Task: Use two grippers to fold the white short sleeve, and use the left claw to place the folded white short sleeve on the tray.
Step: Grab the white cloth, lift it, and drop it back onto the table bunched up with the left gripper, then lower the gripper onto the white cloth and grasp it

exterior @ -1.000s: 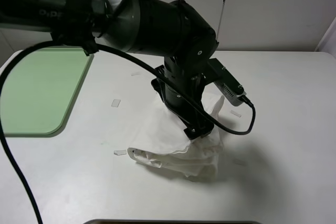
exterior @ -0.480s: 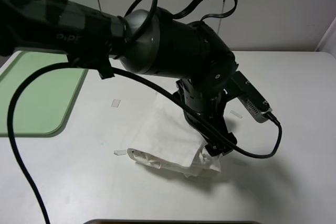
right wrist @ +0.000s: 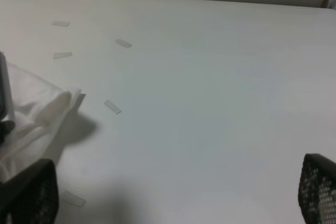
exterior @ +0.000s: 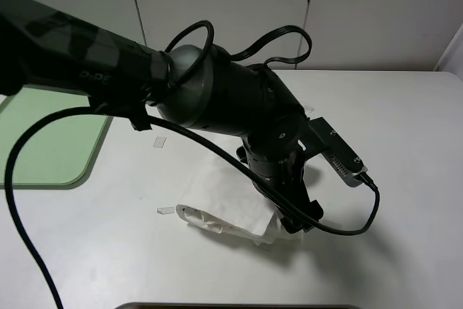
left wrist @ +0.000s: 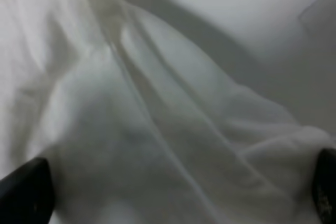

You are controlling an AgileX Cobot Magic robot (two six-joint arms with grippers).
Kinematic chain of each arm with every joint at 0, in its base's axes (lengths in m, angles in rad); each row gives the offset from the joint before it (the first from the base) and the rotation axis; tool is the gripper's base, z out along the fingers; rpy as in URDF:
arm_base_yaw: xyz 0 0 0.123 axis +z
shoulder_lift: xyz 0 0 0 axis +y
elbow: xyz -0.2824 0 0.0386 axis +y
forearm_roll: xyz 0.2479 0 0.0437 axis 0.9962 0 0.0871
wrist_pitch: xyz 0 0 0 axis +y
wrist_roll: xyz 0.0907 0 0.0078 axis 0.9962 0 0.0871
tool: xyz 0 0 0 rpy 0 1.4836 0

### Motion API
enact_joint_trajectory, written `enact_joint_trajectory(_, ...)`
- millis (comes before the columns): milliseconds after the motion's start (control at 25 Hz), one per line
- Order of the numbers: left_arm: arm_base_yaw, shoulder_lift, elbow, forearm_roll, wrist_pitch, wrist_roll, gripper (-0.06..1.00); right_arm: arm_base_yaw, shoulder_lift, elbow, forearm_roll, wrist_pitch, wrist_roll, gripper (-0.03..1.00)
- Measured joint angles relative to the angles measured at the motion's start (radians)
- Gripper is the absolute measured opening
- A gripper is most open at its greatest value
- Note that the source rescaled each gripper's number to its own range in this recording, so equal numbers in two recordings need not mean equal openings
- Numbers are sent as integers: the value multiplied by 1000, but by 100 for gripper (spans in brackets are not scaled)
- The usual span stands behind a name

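Left gripper (left wrist: 168,192): jaws spread wide, one black fingertip showing at each lower corner of the left wrist view, cloth filling the gap between them; nothing is clamped. In the high view the fingers are hidden by the arm's own bulk, which hangs low over the bundle's right end.
Reason for pose: judged to be a straddle of the folded edge, set for a pinch that would let this arm carry the load.
White short sleeve (exterior: 231,204): bunched in a loose, creased packet at the table's middle, partly under the left arm.
Right gripper (right wrist: 173,192): fingers equally wide apart, empty, over bare table beside the shirt's corner (right wrist: 37,108); judged to be clear of the pickup.
Tape strips (right wrist: 112,107): small pale markers stuck to the table around the cloth.
Tray (exterior: 43,150): pale green, well apart at the table's left edge, nothing seen on it.
Table (exterior: 405,142): white, plain.
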Motion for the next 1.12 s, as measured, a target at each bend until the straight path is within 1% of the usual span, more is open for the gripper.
enact_joint_trajectory(40, 0, 0, 20, -6, -35, 0, 98, 0, 0, 0, 0, 0, 0, 100)
enact_joint_trajectory(80, 0, 0, 26, -11, -49, 0, 98, 0, 0, 0, 0, 0, 0, 100)
enact_joint_trajectory(200, 0, 0, 33, -23, -69, 0, 98, 0, 0, 0, 0, 0, 0, 100)
enact_joint_trajectory(400, 0, -64, -18, -31, 6, 0, 98, 0, 0, 0, 0, 0, 0, 100)
enact_joint_trajectory(520, 2, -91, -23, -31, 29, -4, 98, 0, 0, 0, 0, 0, 0, 100)
enact_joint_trajectory(680, 22, -162, -27, -36, 147, -61, 98, 0, 0, 0, 0, 0, 0, 100)
enact_joint_trajectory(720, 22, -162, -27, -36, 147, -61, 98, 0, 0, 0, 0, 0, 0, 100)
enact_joint_trajectory(800, 56, -193, -27, -38, 214, -82, 98, 0, 0, 0, 0, 0, 0, 100)
enact_joint_trajectory(840, 56, -193, -27, -38, 214, -82, 98, 0, 0, 0, 0, 0, 0, 100)
enact_joint_trajectory(880, 89, -210, -27, -37, 262, -85, 98, 0, 0, 0, 0, 0, 0, 100)
enact_joint_trajectory(1080, 155, -215, -22, -37, 298, -85, 98, 0, 0, 0, 0, 0, 0, 100)
enact_joint_trajectory(1120, 155, -215, -22, -37, 298, -85, 98, 0, 0, 0, 0, 0, 0, 100)
